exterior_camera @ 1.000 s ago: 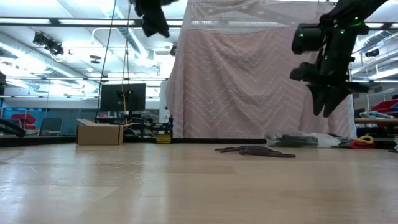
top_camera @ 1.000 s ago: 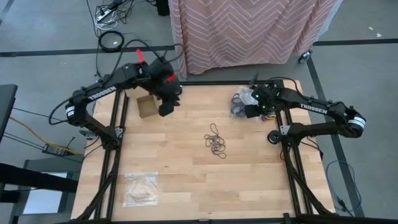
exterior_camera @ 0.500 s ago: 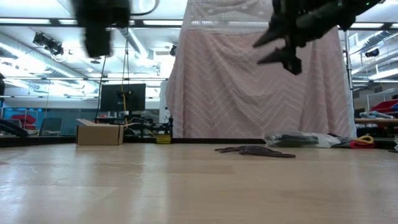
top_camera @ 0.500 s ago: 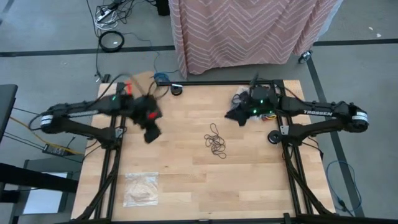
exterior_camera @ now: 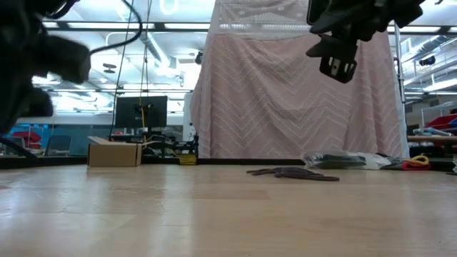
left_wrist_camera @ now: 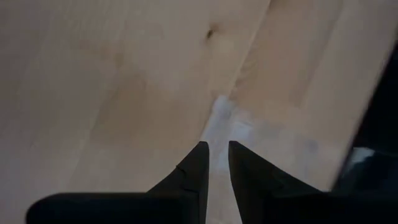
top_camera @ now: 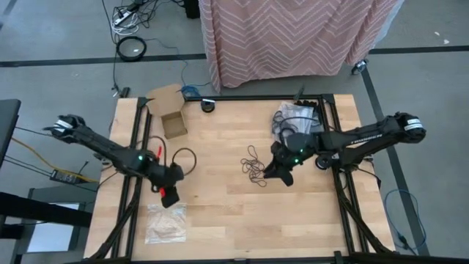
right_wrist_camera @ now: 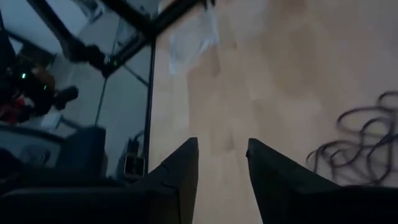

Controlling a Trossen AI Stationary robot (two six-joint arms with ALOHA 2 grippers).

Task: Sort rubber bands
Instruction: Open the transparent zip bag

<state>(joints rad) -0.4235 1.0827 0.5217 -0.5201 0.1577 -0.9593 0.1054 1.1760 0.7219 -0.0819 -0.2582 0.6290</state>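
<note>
Rubber bands, thin dark loops in a loose tangle (top_camera: 253,167), lie mid-table on the pale wooden tabletop (top_camera: 220,220), none sorted yet. My right gripper (top_camera: 282,176) hangs just beside them, fingers apart and empty, likely lining up a first pick. My left gripper (top_camera: 170,196) hovers above the clear crinkly plastic bag (top_camera: 165,222) near the front left, fingers nearly together, nothing between them. An open brown cardboard box (top_camera: 173,123) sits well clear. Nothing blocks the right gripper's approach.
</note>
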